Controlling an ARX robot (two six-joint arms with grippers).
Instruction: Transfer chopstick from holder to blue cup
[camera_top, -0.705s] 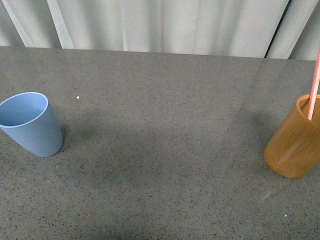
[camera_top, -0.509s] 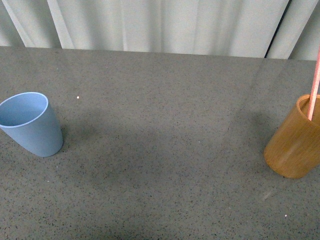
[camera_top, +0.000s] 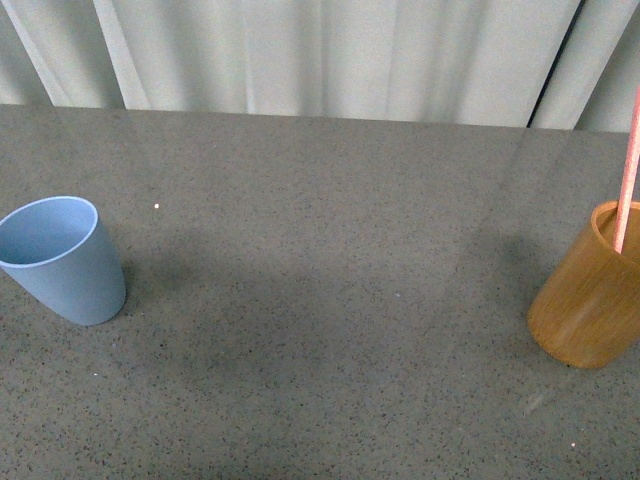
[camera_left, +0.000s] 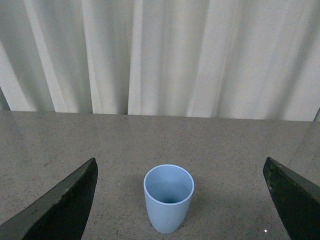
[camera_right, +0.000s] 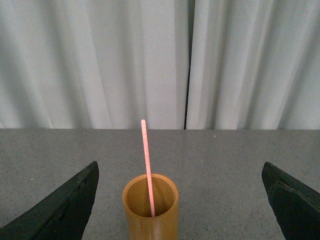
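Both jaws gape wide, empty; the chopstick (camera_right: 147, 165) has its foot hidden inside the holder (camera_right: 150, 230).

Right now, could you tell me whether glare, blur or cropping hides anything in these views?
Front view: no glare; the frame crops the chopstick at the top, the holder at the side. Right wrist view: chopstick sharp and whole. Left wrist view: blue cup sharp.
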